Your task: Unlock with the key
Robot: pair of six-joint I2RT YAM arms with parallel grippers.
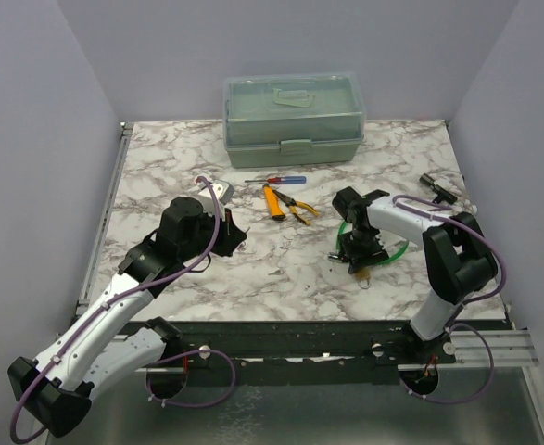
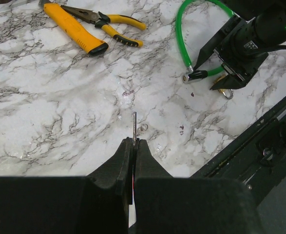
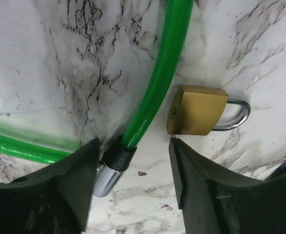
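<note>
Left jaws pinching thin flat silver key (image 2: pixel 134 125) above marbled tabletop (image 2: pixel 45 112). Right jaws gaping, straddling glossy green cable (image 3: pixel 157 73) end; boxy brass padlock (image 3: pixel 196 111) lying just beside.

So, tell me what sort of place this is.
Probably a robot test bench: a marble-patterned tabletop boxed in by plain walls, with staged props: a toolbox, pliers and a brass padlock.

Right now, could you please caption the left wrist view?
Left gripper shut on the key, with the right gripper over the brass padlock and green cable.
</note>
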